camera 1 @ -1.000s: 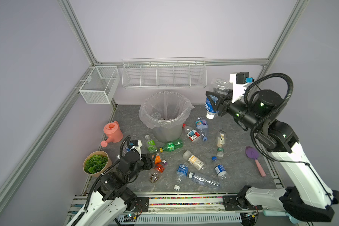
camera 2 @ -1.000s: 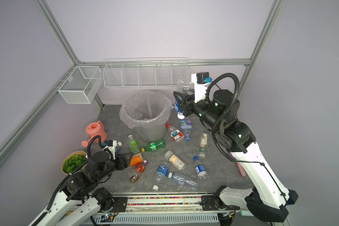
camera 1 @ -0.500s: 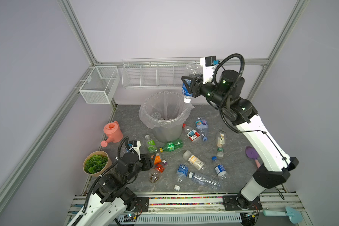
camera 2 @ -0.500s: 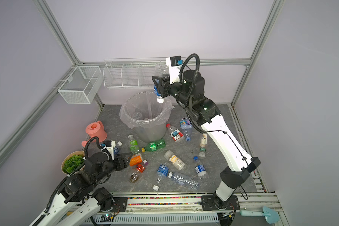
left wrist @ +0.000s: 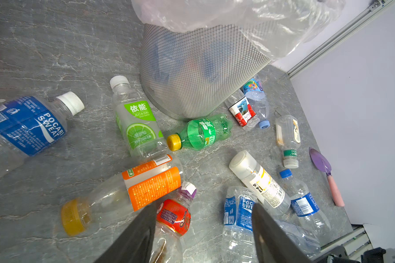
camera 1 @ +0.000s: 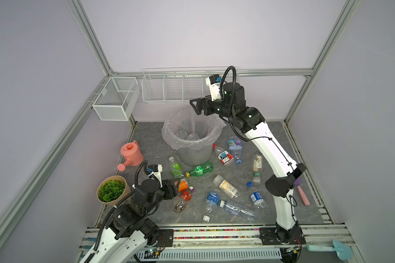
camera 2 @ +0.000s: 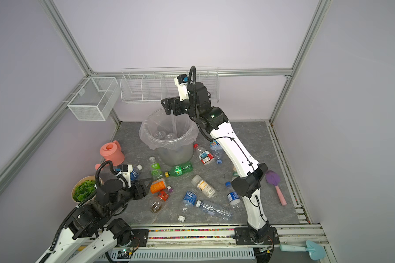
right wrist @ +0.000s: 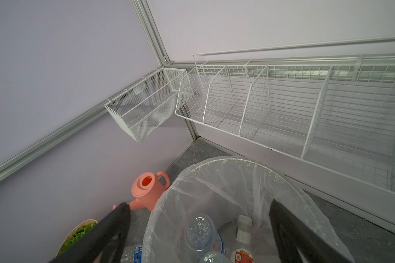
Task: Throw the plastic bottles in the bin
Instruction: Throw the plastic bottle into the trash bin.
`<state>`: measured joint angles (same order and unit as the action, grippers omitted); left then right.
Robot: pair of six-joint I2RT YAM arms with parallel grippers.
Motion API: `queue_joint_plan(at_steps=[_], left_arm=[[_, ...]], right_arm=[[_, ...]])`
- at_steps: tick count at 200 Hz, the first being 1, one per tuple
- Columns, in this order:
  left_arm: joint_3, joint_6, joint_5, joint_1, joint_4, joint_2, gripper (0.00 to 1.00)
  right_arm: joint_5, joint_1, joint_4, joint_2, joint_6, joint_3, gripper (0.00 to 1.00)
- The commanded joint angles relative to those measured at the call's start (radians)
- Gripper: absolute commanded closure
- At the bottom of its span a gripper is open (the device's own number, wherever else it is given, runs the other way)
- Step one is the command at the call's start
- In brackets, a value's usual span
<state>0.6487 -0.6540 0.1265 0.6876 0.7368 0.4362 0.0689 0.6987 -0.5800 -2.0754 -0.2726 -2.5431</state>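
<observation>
My right gripper (camera 1: 195, 107) (right wrist: 197, 206) hangs open and empty over the mouth of the bin (camera 1: 193, 154) (right wrist: 214, 159), a grey mesh bucket lined with a clear bag. Inside it lie clear plastic bottles (right wrist: 200, 230), one with a white cap (right wrist: 243, 227). Several more bottles are scattered on the floor in front of the bin, among them a green one (camera 1: 200, 169) (left wrist: 201, 134). My left gripper (camera 1: 175, 187) (left wrist: 202, 210) is open low over an orange-labelled bottle (left wrist: 151, 184), a red-labelled one (left wrist: 173, 216) and a blue-labelled one (left wrist: 237, 211), holding nothing.
A pink watering can (camera 1: 131, 153) and a potted plant (camera 1: 111, 190) stand at the left. White wire baskets (camera 1: 114, 98) (camera 1: 180, 88) hang on the walls behind the bin. A purple trowel (camera 1: 301, 191) lies at the right, a blue shovel (camera 1: 338, 248) beyond the front rail.
My right arm swung left from the back right to above the bin and opened; the blue-labelled bottle it held is gone from its jaws. The left arm has barely moved.
</observation>
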Motion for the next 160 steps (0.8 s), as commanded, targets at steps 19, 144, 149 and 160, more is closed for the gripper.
queue_joint_plan(at_steps=[19,144,149,160], left_arm=[[0.034,0.020,-0.011,0.006,0.020,0.004,0.34],[0.104,0.059,0.004,0.281,-0.152,0.395,0.26],[0.111,0.058,0.007,0.300,-0.160,0.424,0.25],[0.127,0.053,0.008,0.344,-0.177,0.483,0.24]], right_arm=[[-0.001,0.022,0.006,0.141,0.033,0.001,0.03],[-0.106,0.039,0.065,0.766,0.122,0.713,0.01],[-0.118,0.038,0.065,0.784,0.124,0.741,0.01],[-0.143,0.038,0.058,0.829,0.130,0.795,0.01]])
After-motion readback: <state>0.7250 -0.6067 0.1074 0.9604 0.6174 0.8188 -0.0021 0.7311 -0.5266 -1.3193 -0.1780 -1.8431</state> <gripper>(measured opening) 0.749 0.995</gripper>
